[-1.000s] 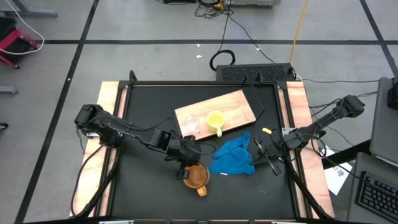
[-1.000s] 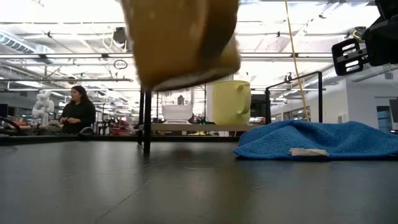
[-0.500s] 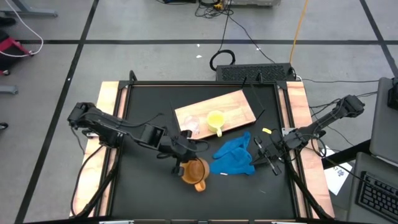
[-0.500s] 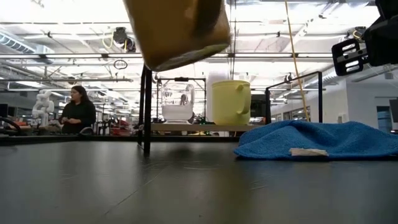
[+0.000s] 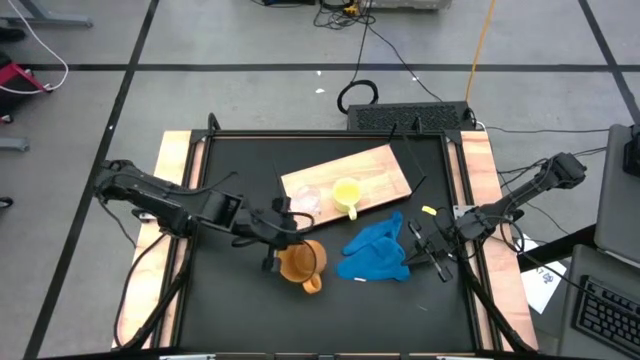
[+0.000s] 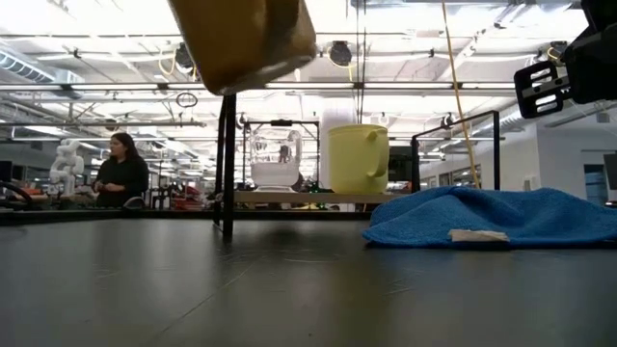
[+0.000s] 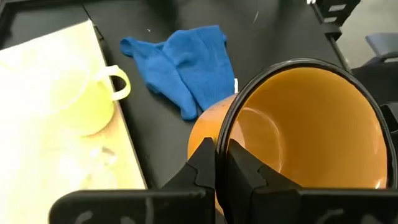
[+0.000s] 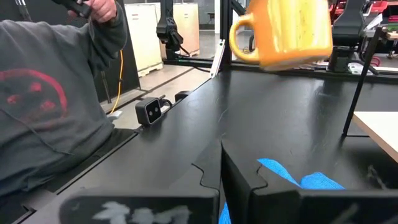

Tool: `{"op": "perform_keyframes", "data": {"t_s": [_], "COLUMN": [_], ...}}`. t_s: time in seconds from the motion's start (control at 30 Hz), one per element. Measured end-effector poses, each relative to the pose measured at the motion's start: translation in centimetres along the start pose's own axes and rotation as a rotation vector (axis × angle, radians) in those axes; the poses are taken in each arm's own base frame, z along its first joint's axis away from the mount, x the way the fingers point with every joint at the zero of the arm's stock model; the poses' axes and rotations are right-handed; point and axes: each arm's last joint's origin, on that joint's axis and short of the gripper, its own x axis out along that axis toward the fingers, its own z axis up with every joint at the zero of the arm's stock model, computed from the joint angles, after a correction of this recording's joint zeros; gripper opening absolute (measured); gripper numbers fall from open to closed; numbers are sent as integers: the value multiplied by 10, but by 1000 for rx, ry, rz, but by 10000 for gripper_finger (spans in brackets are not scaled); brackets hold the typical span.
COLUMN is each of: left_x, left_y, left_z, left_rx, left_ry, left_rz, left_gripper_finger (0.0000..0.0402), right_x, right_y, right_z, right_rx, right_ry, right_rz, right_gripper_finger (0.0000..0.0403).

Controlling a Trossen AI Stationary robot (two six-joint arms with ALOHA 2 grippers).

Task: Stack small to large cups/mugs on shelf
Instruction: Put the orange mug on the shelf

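Note:
My left gripper [image 5: 273, 254] is shut on the orange mug [image 5: 297, 263], which hangs in the air over the near middle of the table. The mug's handle [image 5: 312, 285] points toward the near edge. In the low view the orange mug [image 6: 241, 39] is high above the tabletop. The yellow mug [image 5: 346, 193] and the clear glass cup [image 5: 306, 200] stand upright on the wooden board [image 5: 380, 165]. My right gripper [image 5: 422, 244] is shut and waits at the table's right, beside the blue cloth [image 5: 378, 250]. My left gripper holds the orange mug by its rim [image 7: 222, 140] on the side away from the handle, with one finger [image 7: 245, 171] inside the mug and the other [image 7: 200, 163] outside. It comes from the table's left. The mug [image 8: 289, 28] is lifted clear and slightly tilted.
The blue cloth [image 6: 501, 217] lies crumpled on the black tabletop, right of the orange mug and near the board's front edge. A person in a grey shirt [image 8: 43, 106] is close to the table's near side. Another person [image 6: 120, 173] is far back in the room.
My left gripper has risen and moved toward the table's left and far side, carrying the orange mug with it. The mug sits higher above the tabletop than a second ago and closer to the board. My right arm has kept still.

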Motion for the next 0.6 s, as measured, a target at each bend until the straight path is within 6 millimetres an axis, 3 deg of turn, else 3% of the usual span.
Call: {"op": "perform_keyframes", "data": {"t_s": [0.23,0.47,0.6], "left_x": [-14,-6,0], "left_y": [5,7,7], "left_z": [-24,-61,-71], "left_rx": [-19,-43,-55], "left_ry": [-49,-150,-215], "left_rz": [14,4,-14], "left_gripper_finger": [14,14,14], "right_x": [0,0,0], "right_y": [0,0,0], "right_z": [0,0,0], "right_rx": [18,17,23], "right_ry": [-1,0,0], "right_rz": [0,0,0], "right_gripper_finger": [0,0,0]}}
